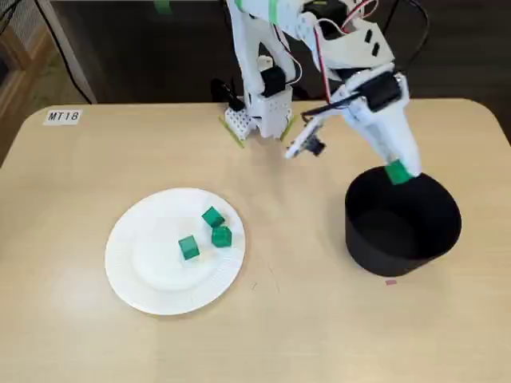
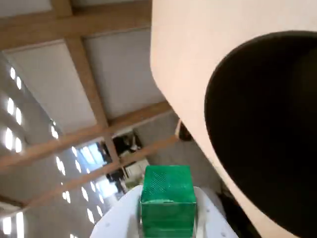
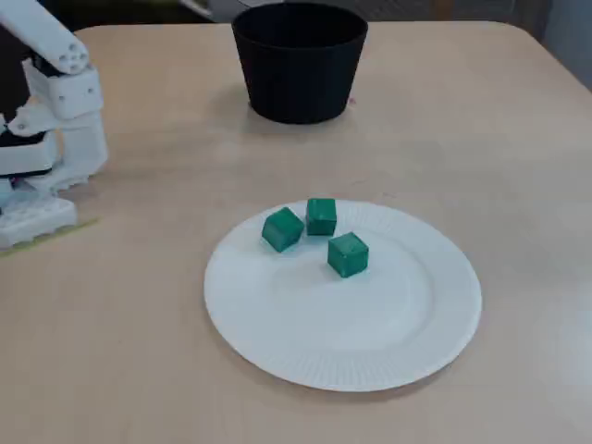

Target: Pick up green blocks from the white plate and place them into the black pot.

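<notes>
Green block (image 2: 167, 201), seemingly in half-hidden hand (image 1: 398, 171)

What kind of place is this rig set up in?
Probably an office or lab meeting room: a beige table with a tag reading MT18, a small white arm mounted at its edge, its pincer holding a green block by a black pot.
</notes>
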### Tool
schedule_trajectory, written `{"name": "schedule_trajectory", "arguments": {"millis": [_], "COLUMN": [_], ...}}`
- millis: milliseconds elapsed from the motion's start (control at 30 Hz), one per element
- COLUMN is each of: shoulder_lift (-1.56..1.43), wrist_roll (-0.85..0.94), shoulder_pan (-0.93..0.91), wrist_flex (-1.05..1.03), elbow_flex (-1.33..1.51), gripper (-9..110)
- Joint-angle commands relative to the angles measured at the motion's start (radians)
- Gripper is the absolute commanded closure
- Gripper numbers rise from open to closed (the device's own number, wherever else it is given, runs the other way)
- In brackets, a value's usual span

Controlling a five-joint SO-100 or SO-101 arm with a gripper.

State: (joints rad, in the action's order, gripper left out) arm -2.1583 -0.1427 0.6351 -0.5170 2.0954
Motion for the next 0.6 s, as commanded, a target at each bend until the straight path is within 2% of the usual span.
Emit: {"name": "schedule_trajectory", "arguments": {"millis": [0,200,300,367,500,567], "shoulder_lift": [0.063,0.193,0.183,0.169,0.144,0.135], "wrist_roll": [0.021,0.054,0.092,0.110,0.130,0.138], "shoulder_pan": [0.026,0.008,0.002,-0.003,-0.012,-0.017], "wrist_flex": [0.130,0.204,0.161,0.121,0.071,0.052], "elbow_flex": [0.037,0.034,0.040,0.040,0.037,0.029], "gripper": [104,104,86,79,75,78]}}
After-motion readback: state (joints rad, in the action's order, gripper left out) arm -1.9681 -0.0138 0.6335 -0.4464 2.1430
